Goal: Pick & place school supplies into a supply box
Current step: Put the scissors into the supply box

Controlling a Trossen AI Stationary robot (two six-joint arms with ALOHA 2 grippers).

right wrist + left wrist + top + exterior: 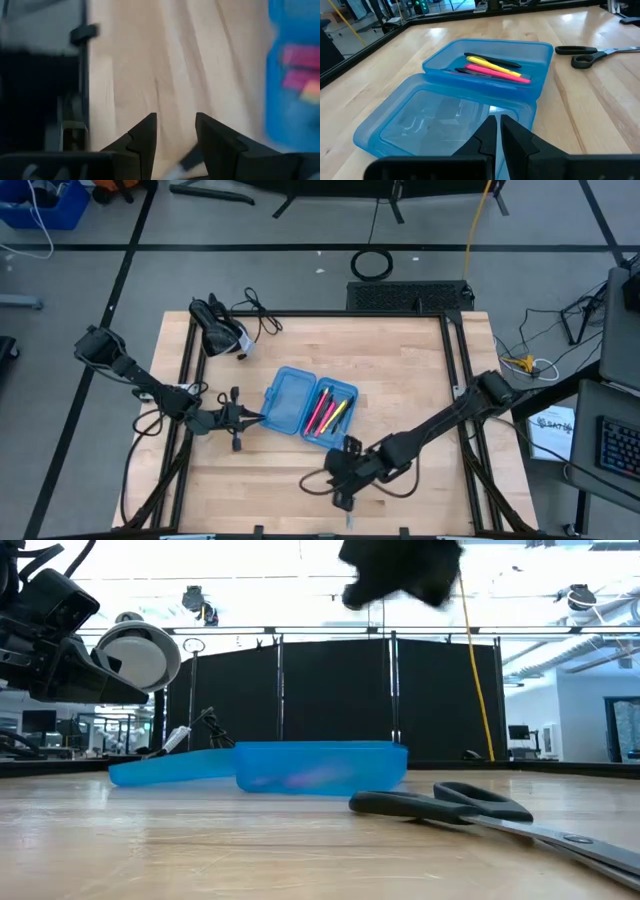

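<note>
The blue supply box (300, 405) lies open mid-table, both halves flat on the wood. Its lid half (445, 125) holds nothing. The other half (490, 67) holds yellow, pink and black pens (495, 69). My left gripper (255, 418) is level at the lid's left edge, its fingers (497, 131) nearly together. The black-handled scissors (470, 808) lie flat on the table near the near edge, also in the left wrist view (597, 52). My right gripper (175, 127) is open and raised above them (345, 480); a blurred dark shape (187, 160) shows below its fingers. My left gripper stands at the lid half's outer rim (485, 112), coming level from the table's left. Its fingers are above the rim and do not touch it.
A black device with a coiled cable (222, 330) lies at the table's far left corner. Dark rails (455, 370) run along the table's sides. A cable loop (318, 482) hangs by the right arm. Bare wood lies left of and near the box.
</note>
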